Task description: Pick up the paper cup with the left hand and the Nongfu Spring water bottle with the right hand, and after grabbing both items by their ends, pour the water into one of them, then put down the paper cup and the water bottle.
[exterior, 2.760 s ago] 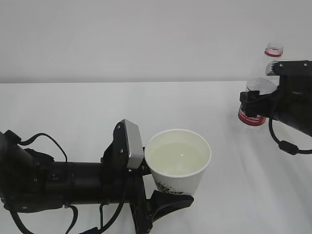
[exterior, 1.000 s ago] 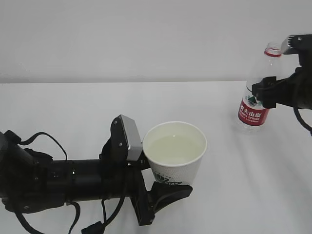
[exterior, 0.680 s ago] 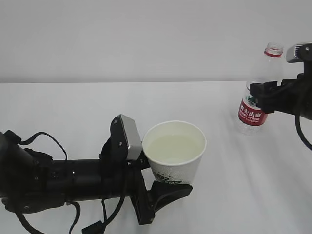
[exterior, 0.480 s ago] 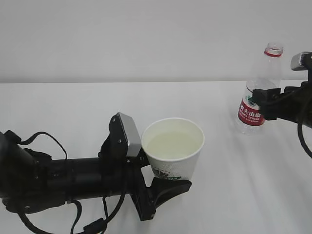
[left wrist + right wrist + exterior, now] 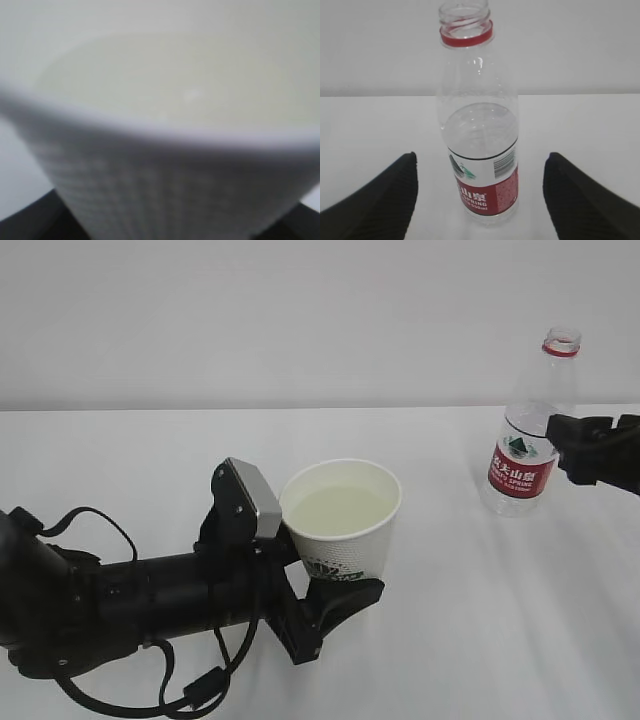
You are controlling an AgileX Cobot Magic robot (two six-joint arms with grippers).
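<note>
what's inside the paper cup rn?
The paper cup holds pale, clear water well up its wall, seen from the exterior and left wrist views. The cup's bottom cannot be made out.

paper cup (image 5: 345, 535): matt white paper, printed side | water (image 5: 340, 510): clear, pale sheen | Nongfu Spring water bottle (image 5: 479, 125): clear glossy ribbed plastic, red glossy film label | left hand (image 5: 335, 605): matt black plastic, grey plate | table (image 5: 500, 620): smooth matt white | right hand fingers (image 5: 375, 200): black, ribbed matt pads
</note>
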